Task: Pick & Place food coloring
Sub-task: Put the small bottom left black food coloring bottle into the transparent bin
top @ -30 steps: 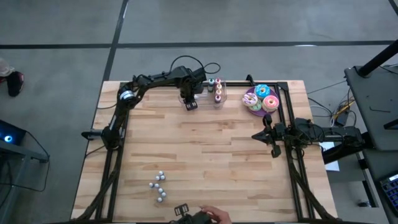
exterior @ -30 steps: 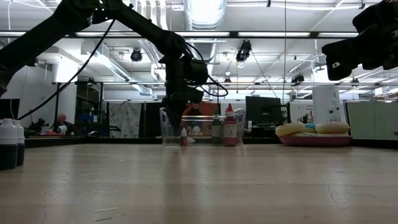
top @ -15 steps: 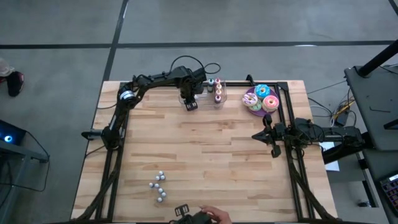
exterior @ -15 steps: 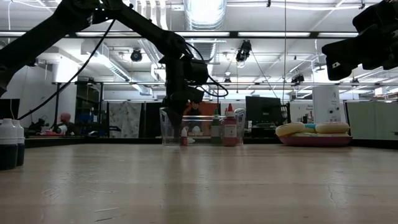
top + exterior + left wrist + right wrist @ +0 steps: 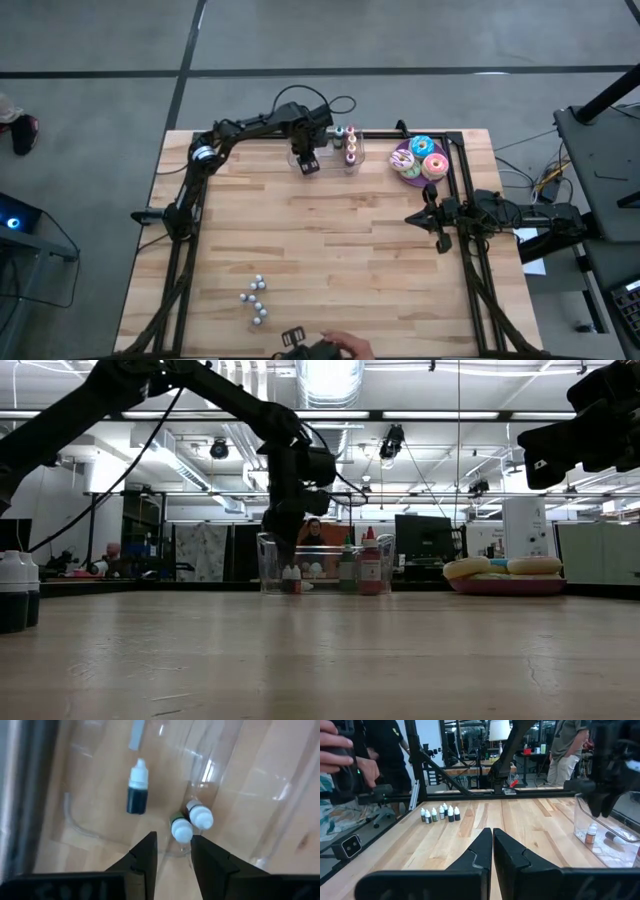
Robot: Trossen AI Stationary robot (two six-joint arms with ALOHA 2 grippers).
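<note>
We see the left gripper [image 5: 308, 163] has risen a little and parted its fingers (they were nearly closed a second ago), leaving two small bottles [image 5: 295, 578] standing side by side at six o'clock beneath it.

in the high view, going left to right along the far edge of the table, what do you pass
left claw → clear container holding the food coloring → plate of doughnuts
</note>
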